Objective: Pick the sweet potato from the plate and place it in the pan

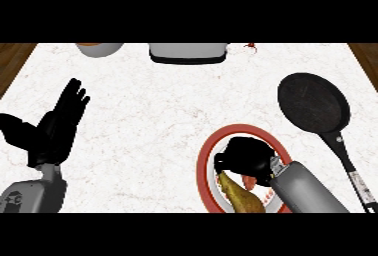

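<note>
The white marble counter (170, 115) fills the view, with dark wood showing at its left and right edges. Over at two o'clock sits the black pan (314, 103), round and dark, its long handle running down toward five o'clock. Just left of that handle, at about five o'clock, lies the red-rimmed plate (209, 150), close to the pan but apart from it. At twelve o'clock a grey appliance with a black base (187, 52) pokes in from the far edge, and at eleven o'clock a bowl (99, 49) is cut off by that same edge. Now the arms: the left hand (53, 131) stands at nine o'clock, fingers straight and spread, pointing up toward twelve, holding nothing, well away from the plate. The right hand (246, 155) is down over the middle of the plate, fingers curled in; whether they are clamped on anything I cannot tell, since the hand hides what is under it. A pear (244, 198) lies on the plate's near part at six o'clock, tan and tapered, just below that hand, with a small orange-red patch (249, 181) showing between them.
</note>
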You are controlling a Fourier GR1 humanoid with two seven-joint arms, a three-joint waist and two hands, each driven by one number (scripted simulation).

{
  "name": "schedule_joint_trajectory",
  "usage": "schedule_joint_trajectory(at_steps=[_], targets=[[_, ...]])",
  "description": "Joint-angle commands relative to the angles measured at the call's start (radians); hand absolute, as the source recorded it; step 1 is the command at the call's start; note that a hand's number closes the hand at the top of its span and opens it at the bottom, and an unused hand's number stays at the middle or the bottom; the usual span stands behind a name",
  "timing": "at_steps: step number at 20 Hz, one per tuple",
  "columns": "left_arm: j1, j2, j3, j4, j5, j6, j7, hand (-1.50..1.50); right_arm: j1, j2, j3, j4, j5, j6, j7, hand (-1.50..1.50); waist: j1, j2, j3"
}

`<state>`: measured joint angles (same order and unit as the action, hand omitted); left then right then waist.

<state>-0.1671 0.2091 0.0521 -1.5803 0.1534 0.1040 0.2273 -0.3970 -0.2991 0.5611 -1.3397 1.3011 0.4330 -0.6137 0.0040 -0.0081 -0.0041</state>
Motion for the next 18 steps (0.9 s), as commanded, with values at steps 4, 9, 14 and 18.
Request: schedule_joint_trajectory(at_steps=[4, 9, 14, 18], targets=[[-0.037, -0.012, 0.023, 0.034, -0.015, -0.002, -0.01, 0.0, 0.019, 0.019, -0.042, -0.015, 0.006, 0.051, -0.058, 1.5, -0.005, 0.008, 0.004], [-0.01, -0.002, 0.025, -0.006, -0.011, 0.0, 0.019, 0.0, 0.03, 0.123, -0.172, 0.049, -0.029, 0.064, 0.15, 1.5, -0.013, 0.006, 0.004], [0.025, 0.009, 0.051, -0.013, 0.001, 0.002, 0.016, 0.0, 0.126, 0.247, -0.378, -0.006, -0.019, 0.033, 0.55, 1.5, -0.065, -0.008, 0.002], [0.03, 0.004, 0.037, -0.039, 0.008, -0.013, 0.025, 0.0, 0.157, 0.296, -0.334, -0.207, 0.039, -0.115, 0.73, 1.5, -0.031, -0.005, 0.004]])
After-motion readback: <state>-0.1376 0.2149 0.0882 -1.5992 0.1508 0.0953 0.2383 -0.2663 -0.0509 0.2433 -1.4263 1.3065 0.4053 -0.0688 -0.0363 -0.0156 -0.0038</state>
